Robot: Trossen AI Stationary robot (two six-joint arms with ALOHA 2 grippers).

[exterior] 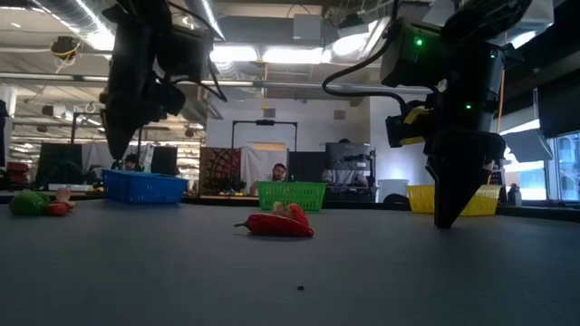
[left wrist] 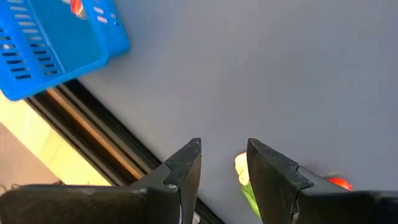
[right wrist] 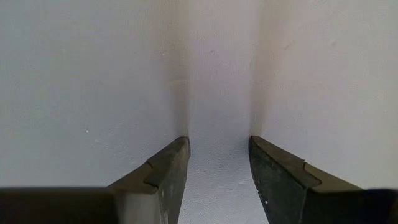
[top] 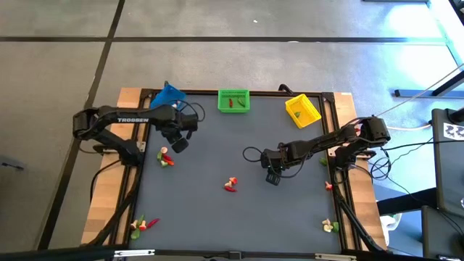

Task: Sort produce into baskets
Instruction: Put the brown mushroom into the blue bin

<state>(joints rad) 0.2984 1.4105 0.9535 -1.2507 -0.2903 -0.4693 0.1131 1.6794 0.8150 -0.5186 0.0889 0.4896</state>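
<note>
**Produce scattered, both grippers empty**

Three baskets are lined along the table's upper edge in the high view: blue basket (top: 169, 94) upper left, green basket (top: 233, 100) centre, yellow basket (top: 302, 110) upper right. The left gripper (top: 178, 144) is held just above a small cluster of produce (top: 166, 157); its fingers (left wrist: 186, 165) are spread, nothing between them. The right gripper (top: 273, 176) is poised over bare mat right of centre, fingers apart and empty. A red pepper piece (exterior: 276, 224) lies mid-table, unobstructed. Further pieces are seen at the lower-left corner (top: 142, 225) and the lower-right corner (top: 330, 225).
</note>
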